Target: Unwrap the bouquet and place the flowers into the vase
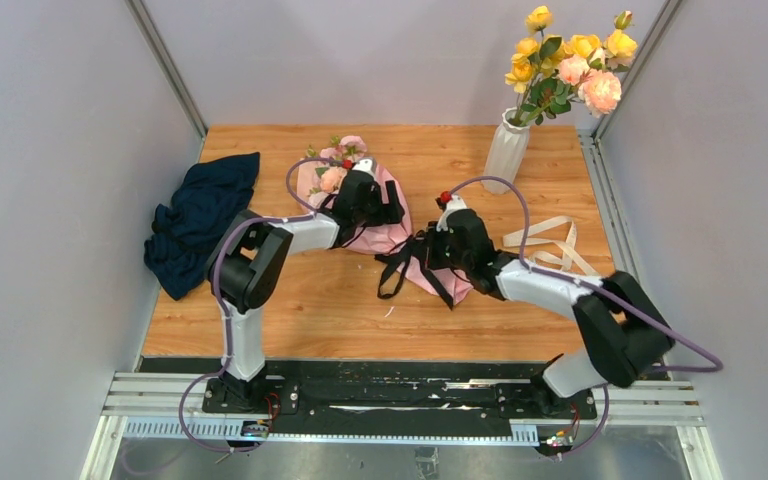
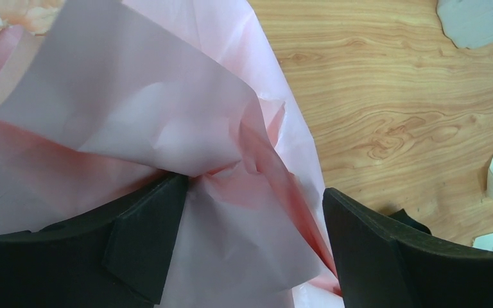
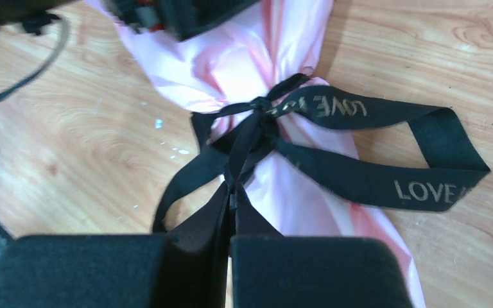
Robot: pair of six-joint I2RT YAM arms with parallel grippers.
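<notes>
My right hand [image 3: 228, 256] is clenched on a strand of the black ribbon [image 3: 359, 109] running from the knot [image 3: 260, 112]. The bouquet [image 1: 390, 238] lies mid-surface [image 1: 310, 300], with the vase [image 1: 507, 150] well apart at the far right. My left hand [image 2: 257, 256] is released, fingers astride the pink paper [image 2: 135, 115], gripping nothing. That's my worry: pull now and the whole bundle may slide along. If it's the wrong strand, the knot cinches tighter, or the ribbon slips free.

Overhead view; two close wrist views, shared bouquet [image 1: 388, 236]
</notes>
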